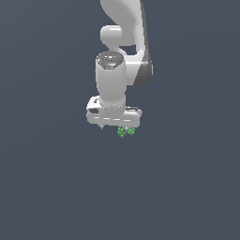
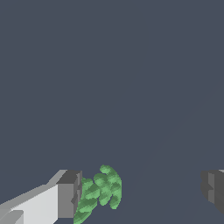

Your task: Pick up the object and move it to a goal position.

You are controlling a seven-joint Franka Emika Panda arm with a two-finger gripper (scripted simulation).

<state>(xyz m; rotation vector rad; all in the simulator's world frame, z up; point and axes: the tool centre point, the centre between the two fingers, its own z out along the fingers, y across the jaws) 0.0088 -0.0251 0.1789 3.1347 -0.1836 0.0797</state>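
1 bright green bumpy clump (image 2: 101,192), seemingly touching fingers (image 2: 70,194)

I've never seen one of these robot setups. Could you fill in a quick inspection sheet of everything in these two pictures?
Surface: plain dark grey-blue ground, no marks.
Job's things: green bumpy clump just under the gripper; in the wrist view it sits right beside one finger, apart from the other. No goal marker visible.
Clutter: nothing seen.
Grippers: white gripper pointing down, jaws wide apart, not closed on the clump.
Cables: nothing seen.
Surroundings: only the white arm above.
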